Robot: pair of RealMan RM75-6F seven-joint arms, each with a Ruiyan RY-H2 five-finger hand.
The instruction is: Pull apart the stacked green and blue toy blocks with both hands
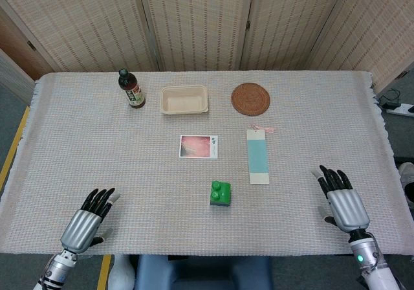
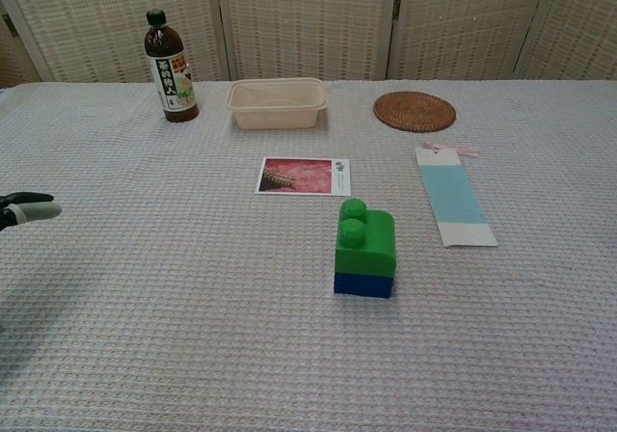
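Head view showed both hands empty with fingers spread at the table's near edge, the left hand by the near-left corner and the right hand by the near-right, well apart from the green block stacked on the blue block between them. The pull seemed not yet begun; next, both hands would need to reach in and grip one block each. Farther back, the postcard and the bottle at the far edge bore print too small to read.

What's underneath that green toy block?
A blue block sits under the green block, joined as one stack. Only its front side shows; its top is covered by the green one.
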